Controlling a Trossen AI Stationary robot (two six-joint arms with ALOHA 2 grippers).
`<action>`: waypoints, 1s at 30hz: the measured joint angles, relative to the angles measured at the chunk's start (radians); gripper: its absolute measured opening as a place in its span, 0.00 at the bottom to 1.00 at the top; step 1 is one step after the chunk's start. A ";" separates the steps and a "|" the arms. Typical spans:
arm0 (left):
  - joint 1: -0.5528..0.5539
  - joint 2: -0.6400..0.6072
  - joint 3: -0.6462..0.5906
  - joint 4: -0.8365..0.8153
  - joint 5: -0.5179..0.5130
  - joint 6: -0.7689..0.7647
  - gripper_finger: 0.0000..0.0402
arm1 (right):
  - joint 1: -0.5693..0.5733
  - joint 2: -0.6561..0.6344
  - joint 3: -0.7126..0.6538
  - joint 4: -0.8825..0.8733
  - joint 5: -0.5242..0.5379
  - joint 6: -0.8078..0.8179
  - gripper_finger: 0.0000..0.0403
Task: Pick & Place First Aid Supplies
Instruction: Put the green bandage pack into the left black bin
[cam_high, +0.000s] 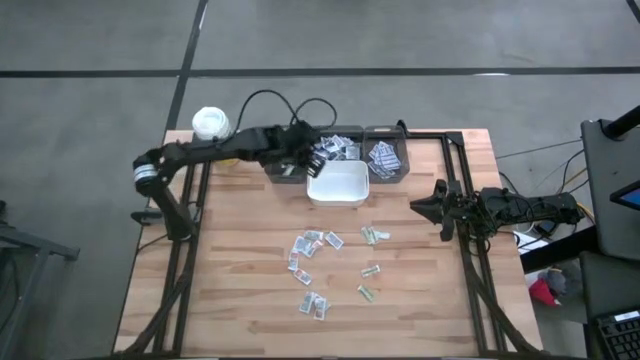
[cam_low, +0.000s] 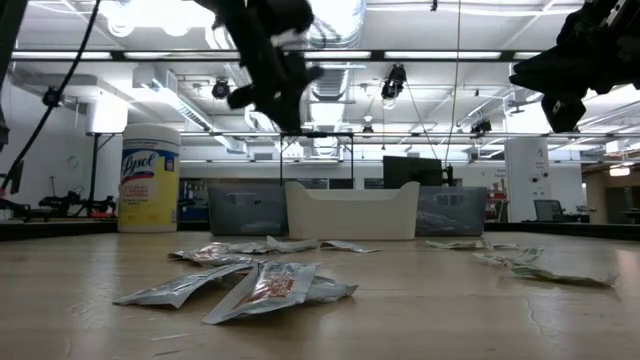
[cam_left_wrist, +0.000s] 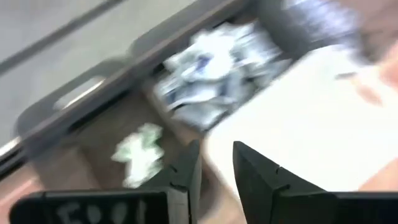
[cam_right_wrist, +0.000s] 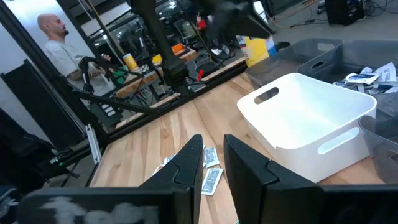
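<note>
The left hand (cam_high: 312, 158) hangs above the far edge of the tabletop (cam_high: 240, 290), over the grey bins at the back. Its two fingers (cam_left_wrist: 186, 171) stand a little apart with nothing between them. Below it, the left grey bin (cam_high: 285, 170) holds a few green-printed packets (cam_left_wrist: 138, 149), and the middle grey bin (cam_high: 343, 145) holds a pile of blue-printed packets (cam_left_wrist: 208, 74). A third grey bin (cam_high: 386, 158), toward the far right corner, holds more packets.

Just in front of the grey bins sits a white bin (cam_high: 338, 185) with handle slots.

The rest of the first aid supplies (cam_high: 330, 265) lie loose on the wood in the middle of the tabletop and toward its near edge: one cluster with red and blue print on the left, a few green-printed ones to the right. In the low view they lie flat and crumpled, some overlapping.

The right hand (cam_high: 420, 205) waits raised near the right edge of the tabletop, pointing inward. Its fingers (cam_right_wrist: 189, 165) are a narrow gap apart and hold nothing.

A white-lidded yellow bottle (cam_high: 210, 125) stands at the far left corner. A person (cam_right_wrist: 59, 46) shows in the room beyond.
</note>
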 joint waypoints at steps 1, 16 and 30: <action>-0.025 -0.014 0.000 0.025 0.001 0.008 0.22 | 0.000 0.000 0.000 0.000 0.000 0.000 0.16; -0.376 0.015 -0.002 0.370 0.051 0.395 0.22 | 0.000 0.000 0.000 0.000 0.000 0.000 0.16; -0.409 0.230 0.124 0.469 0.173 0.458 0.22 | 0.000 0.000 0.000 0.000 0.000 0.000 0.16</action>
